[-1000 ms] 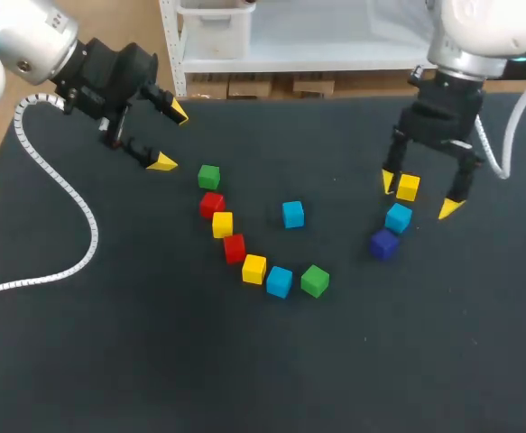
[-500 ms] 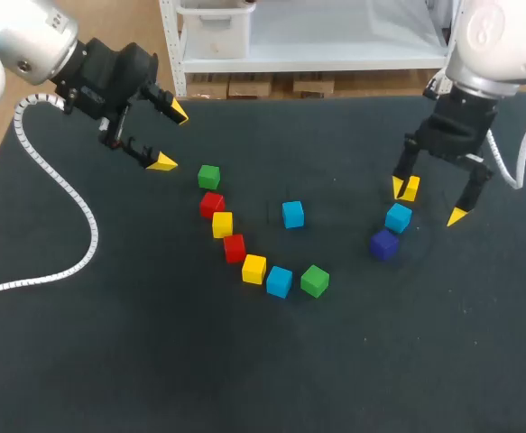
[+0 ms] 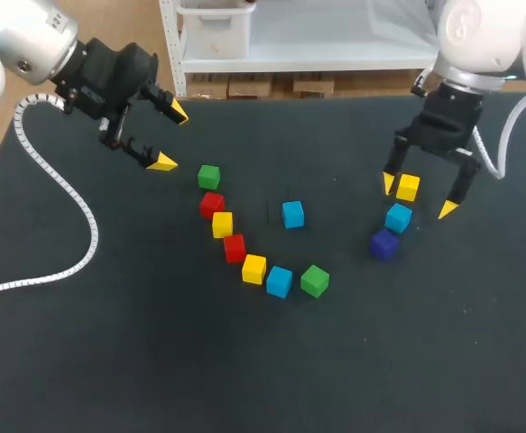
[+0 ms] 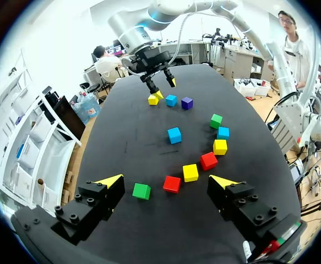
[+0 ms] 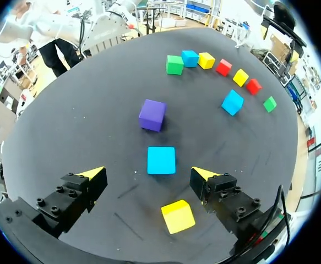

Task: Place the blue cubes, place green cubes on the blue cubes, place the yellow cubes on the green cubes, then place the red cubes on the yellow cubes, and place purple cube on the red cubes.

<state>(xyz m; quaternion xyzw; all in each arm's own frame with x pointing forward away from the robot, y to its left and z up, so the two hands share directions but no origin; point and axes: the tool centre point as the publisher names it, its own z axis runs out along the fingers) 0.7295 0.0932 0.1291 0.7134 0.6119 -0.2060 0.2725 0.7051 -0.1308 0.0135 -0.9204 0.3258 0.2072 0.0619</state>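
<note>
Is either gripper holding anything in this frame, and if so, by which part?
Nothing is held. The left gripper is open and empty; the right gripper is open above a yellow cube without touching it.

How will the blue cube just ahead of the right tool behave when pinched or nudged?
That blue cube looks rigid with flat faces, so it probably slides rather than rolls. Sitting flat on the dark table, it seems unlikely to tip.
</note>
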